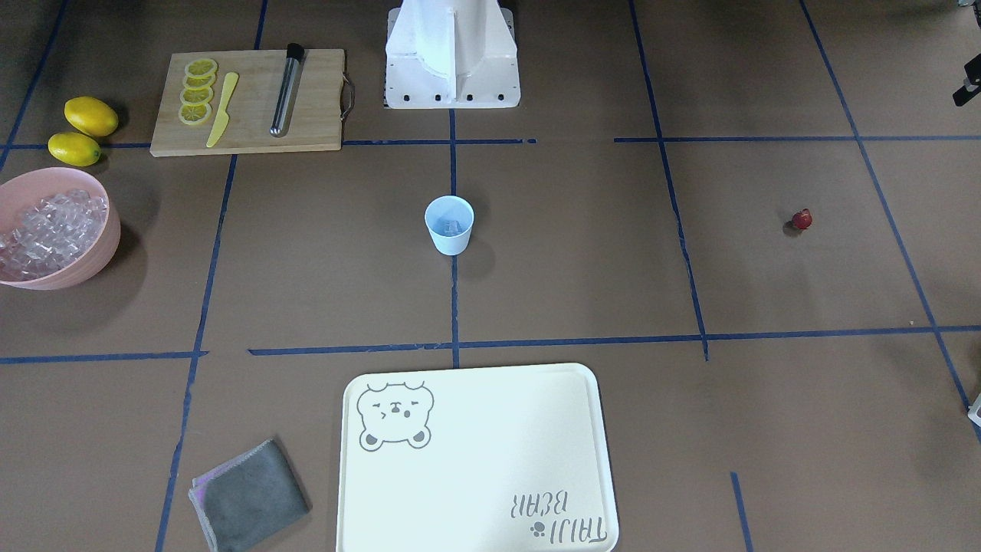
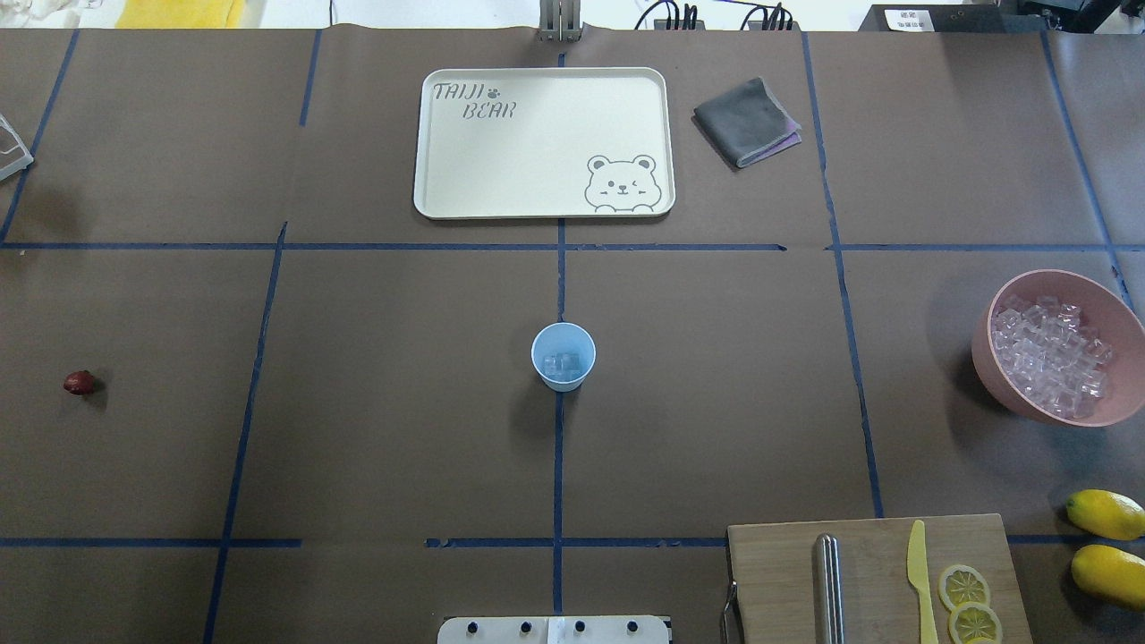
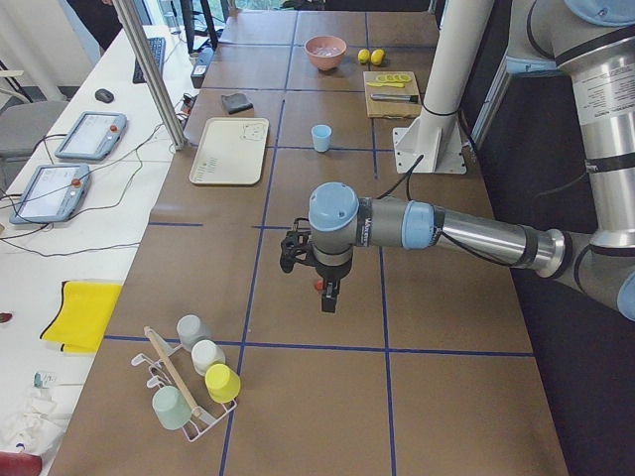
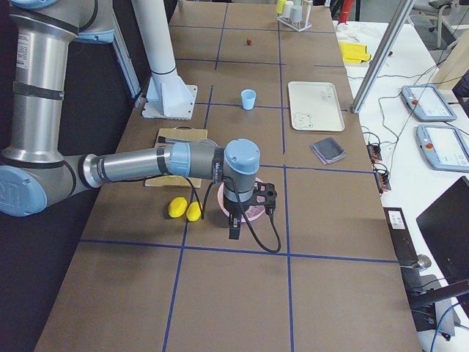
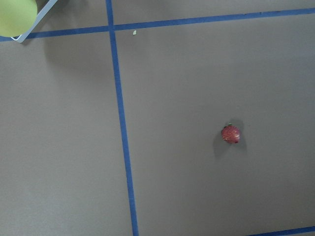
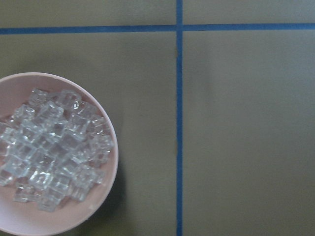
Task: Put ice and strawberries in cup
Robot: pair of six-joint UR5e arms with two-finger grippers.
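The pale blue cup (image 2: 564, 356) stands upright at the table's middle, with a few ice cubes (image 2: 562, 363) inside; it also shows in the front view (image 1: 449, 224). More ice (image 2: 1051, 358) fills the pink bowl (image 2: 1055, 275) at the right, also in the right wrist view (image 6: 49, 157). The strawberry (image 2: 80, 383) lies alone at the far left, also in the left wrist view (image 5: 231, 133). My left gripper (image 3: 327, 297) hangs above the strawberry. My right gripper (image 4: 234, 231) hangs near the bowl. Both show only in the side views; they are open.
A cream bear tray (image 2: 544, 143) and a grey cloth (image 2: 744, 121) lie at the far side. A cutting board (image 2: 877, 581) carries lemon slices, a yellow knife and a metal tube. Two lemons (image 2: 1107, 546) lie beside it. A cup rack (image 3: 193, 382) stands past the strawberry.
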